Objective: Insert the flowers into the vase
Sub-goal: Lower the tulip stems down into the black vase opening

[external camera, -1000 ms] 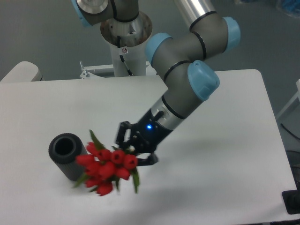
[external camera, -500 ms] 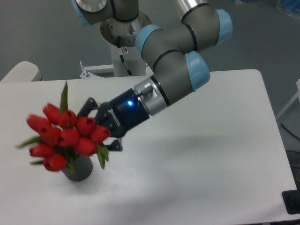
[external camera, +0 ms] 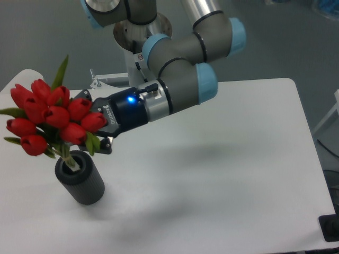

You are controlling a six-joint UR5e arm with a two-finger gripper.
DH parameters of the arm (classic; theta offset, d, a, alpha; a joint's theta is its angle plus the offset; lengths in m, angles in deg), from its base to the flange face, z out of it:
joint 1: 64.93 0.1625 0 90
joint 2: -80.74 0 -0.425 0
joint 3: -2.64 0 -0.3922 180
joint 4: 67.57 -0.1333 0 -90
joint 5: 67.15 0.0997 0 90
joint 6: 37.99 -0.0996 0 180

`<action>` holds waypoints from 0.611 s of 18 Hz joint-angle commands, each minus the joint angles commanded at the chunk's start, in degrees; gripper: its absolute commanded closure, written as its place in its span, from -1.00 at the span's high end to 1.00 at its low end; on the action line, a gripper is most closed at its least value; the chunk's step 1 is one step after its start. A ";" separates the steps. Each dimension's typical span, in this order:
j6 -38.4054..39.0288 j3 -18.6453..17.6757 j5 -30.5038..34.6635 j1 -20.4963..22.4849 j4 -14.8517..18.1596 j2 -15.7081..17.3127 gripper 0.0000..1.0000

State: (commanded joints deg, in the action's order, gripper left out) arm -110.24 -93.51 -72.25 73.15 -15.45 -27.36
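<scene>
The flowers (external camera: 50, 114), a bound bunch of red tulip buds with green leaves, hang tilted above the left part of the table. Their stems point down toward the round mouth of the vase (external camera: 81, 177), a dark ribbed cylinder standing upright. The lower stem ends hang above the mouth. My gripper (external camera: 94, 132) reaches in from the right and is shut on the flowers just below the buds; its fingers are partly hidden behind buds and leaves.
The white table (external camera: 228, 174) spreads to the right and front of the vase. The arm's base column (external camera: 140, 47) stands at the back edge. A pale rounded object (external camera: 16, 79) shows at the far left behind the buds.
The gripper has carried the flowers up and to the left, then turned them more upright. The vase mouth, covered by the bunch half a second ago, now shows with the stems over it.
</scene>
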 joint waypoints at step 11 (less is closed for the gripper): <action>-4.66 -2.46 0.09 1.23 -0.35 0.26 -1.00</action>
State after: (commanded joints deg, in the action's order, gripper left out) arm -114.90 -95.97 -72.16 74.38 -15.80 -27.10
